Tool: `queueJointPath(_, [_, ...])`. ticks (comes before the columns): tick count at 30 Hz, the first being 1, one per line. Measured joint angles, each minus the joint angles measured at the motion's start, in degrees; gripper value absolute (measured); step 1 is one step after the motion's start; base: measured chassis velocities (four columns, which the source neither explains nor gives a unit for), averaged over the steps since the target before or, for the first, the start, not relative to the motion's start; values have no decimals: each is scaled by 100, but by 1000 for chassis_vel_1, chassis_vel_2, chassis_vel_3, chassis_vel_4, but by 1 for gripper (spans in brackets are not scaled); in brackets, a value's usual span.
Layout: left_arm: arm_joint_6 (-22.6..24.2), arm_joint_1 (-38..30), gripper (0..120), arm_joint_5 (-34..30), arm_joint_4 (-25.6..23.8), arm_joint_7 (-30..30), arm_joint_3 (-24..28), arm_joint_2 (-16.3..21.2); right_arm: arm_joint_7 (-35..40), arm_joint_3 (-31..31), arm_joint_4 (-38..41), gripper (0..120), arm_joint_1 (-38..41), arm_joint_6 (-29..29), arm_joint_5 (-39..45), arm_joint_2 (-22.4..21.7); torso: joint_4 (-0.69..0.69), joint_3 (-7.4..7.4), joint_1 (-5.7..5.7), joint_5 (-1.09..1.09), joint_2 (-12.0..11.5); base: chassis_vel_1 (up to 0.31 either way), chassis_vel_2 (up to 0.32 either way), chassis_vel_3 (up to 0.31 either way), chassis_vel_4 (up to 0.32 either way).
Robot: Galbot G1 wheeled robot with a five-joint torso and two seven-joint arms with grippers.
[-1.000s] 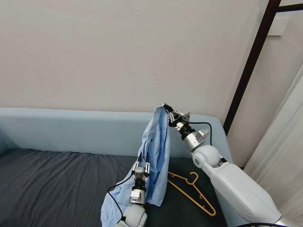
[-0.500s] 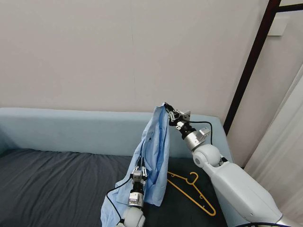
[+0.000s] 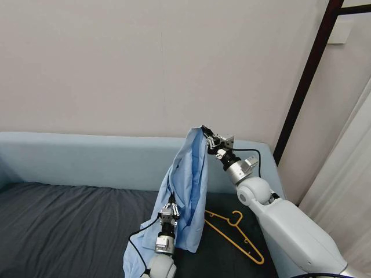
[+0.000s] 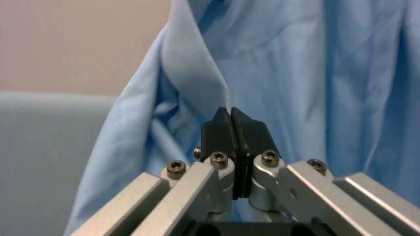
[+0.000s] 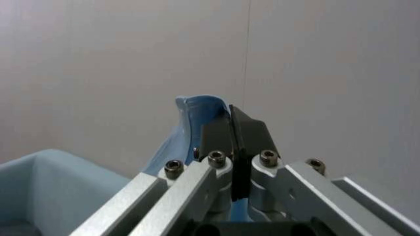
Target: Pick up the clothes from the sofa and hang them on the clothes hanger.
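The right claw (image 3: 204,132) pinches the top edge of the blue shirt (image 3: 194,185) and holds it high above the sofa (image 3: 69,162), so the shirt hangs down. The left claw (image 3: 169,207) is closed against the cloth lower down; whether it has caught any fabric is unclear. Such a thin pinch may slip and drop the shirt. The hanger (image 3: 234,223) lies on the seat, and neither claw looks free to take it.
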Motion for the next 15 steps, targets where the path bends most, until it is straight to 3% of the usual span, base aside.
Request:
queueJointPath(2, [0, 0, 0, 0, 0, 0, 0, 0, 0, 0, 0, 0, 0, 0, 0, 0, 0, 0, 0, 0, 0, 0, 0, 0, 0])
queueJointPath(3, [-38, 192, 0, -379, -703, 517, 11, 365, 69, 43, -44, 0, 30, -7, -13, -52, 0, 0, 0, 0, 0, 0, 0, 0, 0])
queueJointPath(5, [-24, 331, 0, -811, -1411, 979, 25, 721, 218, 83, -87, 0, 44, -60, -32, -109, -1, 0, 0, 1, 0, 0, 0, 0, 0])
queueJointPath(6, [-24, 331, 0, -811, -1411, 979, 25, 721, 218, 83, -87, 0, 44, -60, -32, -109, -1, 0, 0, 1, 0, 0, 0, 0, 0])
queueJointPath(10, [266, 293, 0, -1494, -2513, 1214, -1, 1324, 272, 94, -111, 0, 89, -103, -48, -201, 0, 0, 0, -1, 0, 0, 0, 0, 0])
queueJointPath(11, [266, 293, 0, -1494, -2513, 1214, -1, 1324, 272, 94, -111, 0, 89, -103, -48, -201, 0, 0, 0, -1, 0, 0, 0, 0, 0])
queueJointPath(15, [629, 0, 0, -2195, -3215, 1269, -24, 2167, 282, 119, -114, 0, 107, -121, -50, -312, -1, 0, 0, 0, 0, 0, 0, 0, 0])
